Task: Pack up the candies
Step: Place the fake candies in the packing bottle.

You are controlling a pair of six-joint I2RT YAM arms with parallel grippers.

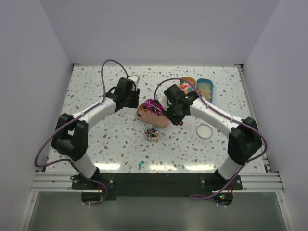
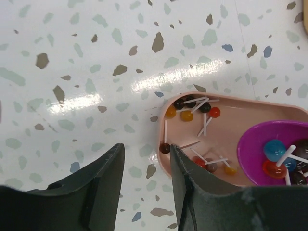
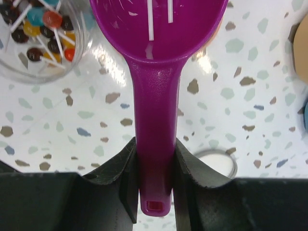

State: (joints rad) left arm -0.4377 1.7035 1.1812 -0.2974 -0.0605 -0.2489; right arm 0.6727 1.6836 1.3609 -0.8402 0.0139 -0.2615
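**Loaded scoop, skinny grip: plenty of ways to spill this**

The right pincer [image 3: 155, 144] is clamped on the purple plastic scoop [image 3: 156, 57], way down at the tail of the handle. The bowl hangs over the shallow pink rectangular tray [image 2: 231, 130] with a few of the tiny stick candies [image 2: 190, 102] riding in it (dark mix of black, brown and red, plus a bit of orange and blue). More lie loose in the tray. Another batch is already in the small clear round jar [image 3: 81, 53], at 6 o'clock from the tray in the top view.

The left pincer [image 2: 147, 159] is open and holds nothing. It hovers at about 10 o'clock from the tray, with one finger right by the tray's corner.

What I'd worry about:

- With the grip that far from the bowl, I reckon the handle could twist between the fingers and dump the load on the speckled white bench [image 2: 72, 72].
- The scoop bowl looks about as wide as the jar mouth, so a sloppy pour goes over the rim.
- The sticks tangle, so the candies could slide out as one clump instead of a trickle.
- Nothing holds the jar, so a bump from the scoop could shove or tip it.
- That left finger could nudge the tray if it drifts toward 4 o'clock.

The white round lid [image 1: 204, 131] waits at 3 o'clock from the jar. Two small blue bits [image 1: 139, 164] lie toward the bench's 6 o'clock edge, and I can't tell what they are.
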